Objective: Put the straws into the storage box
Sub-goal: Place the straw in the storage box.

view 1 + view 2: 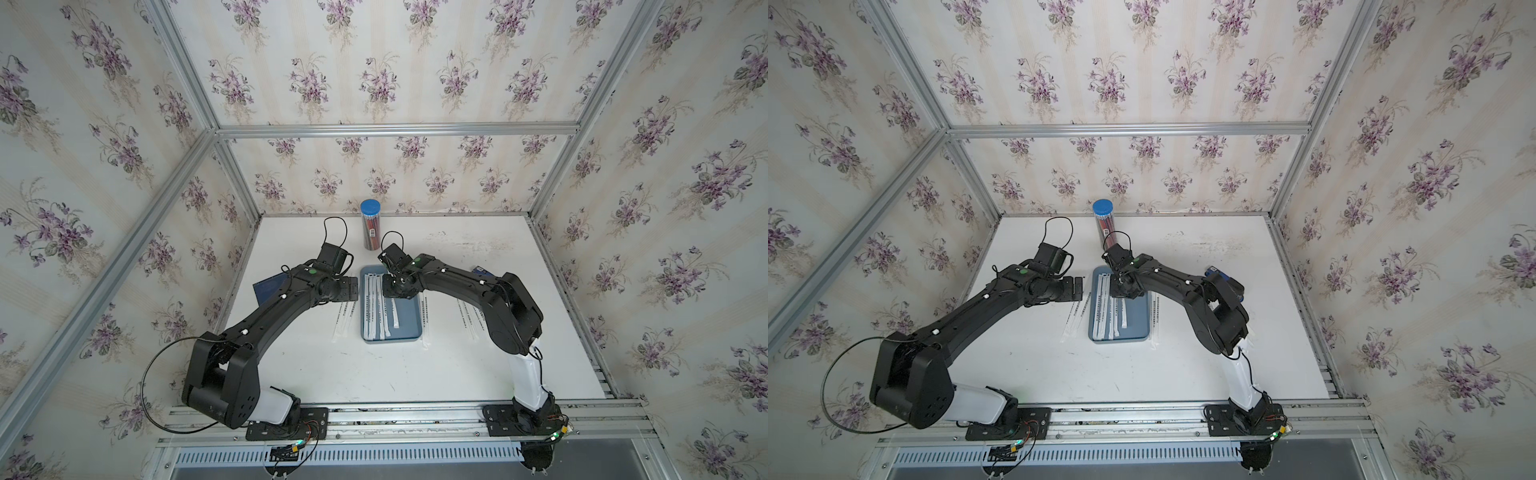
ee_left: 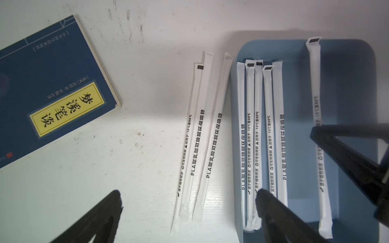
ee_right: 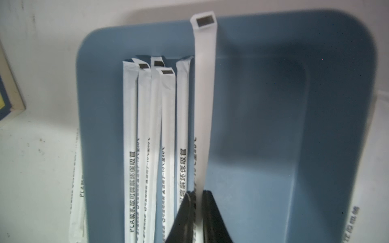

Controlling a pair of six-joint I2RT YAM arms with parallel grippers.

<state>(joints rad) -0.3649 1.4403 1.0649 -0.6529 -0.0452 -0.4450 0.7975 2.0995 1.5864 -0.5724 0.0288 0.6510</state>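
Observation:
The storage box (image 1: pixel 409 322), a shallow blue-grey tray, lies mid-table in both top views, with several white wrapped straws (image 1: pixel 374 309) lying lengthwise along its left side. My right gripper (image 3: pixel 196 193) is over the box, shut on one more straw (image 3: pixel 205 94), whose dark tip reaches the box's rim (image 3: pixel 263 23). My left gripper (image 2: pixel 188 193) hangs open just left of the box, above three loose straws (image 2: pixel 202 136) on the table. One of its fingertips (image 2: pixel 262 195) is over the box's straws. More straws (image 1: pixel 471 318) lie right of the box.
A dark blue book (image 2: pixel 48 88) with a yellow label lies left of the loose straws, partly under my left arm. A clear tube with a blue cap (image 1: pixel 371 226) and red pencils stands behind the box. A small blue object (image 1: pixel 482 271) sits behind my right arm.

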